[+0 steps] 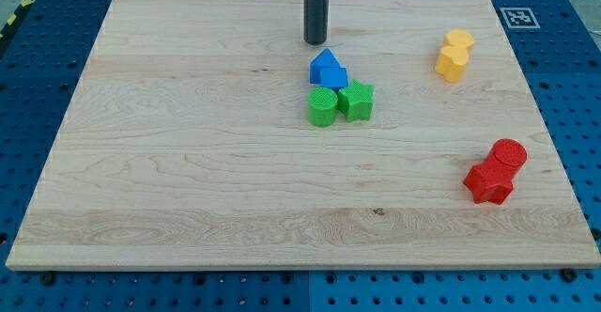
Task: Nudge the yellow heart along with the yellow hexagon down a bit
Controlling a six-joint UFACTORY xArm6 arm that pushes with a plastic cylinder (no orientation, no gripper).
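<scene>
On a pale wooden board (188, 162), a dark rod is hanging down from the view's top, and my tip (315, 42) is resting just above the blue blocks (328, 70), apart from them; the rod is carrying no jaws, so nothing is being gripped. Taking my tip as the landmark: the two blue blocks are sitting just below it, touching each other. Directly beneath those, a green cylinder (322, 107) and a green star (357, 101) are sitting side by side. Well to the tip's right, the yellow hexagon (459, 39) and yellow heart (452, 63) are touching, hexagon uppermost. Far down to the tip's right, a red cylinder (509, 153) and another red block (488, 183) are huddling together.
</scene>
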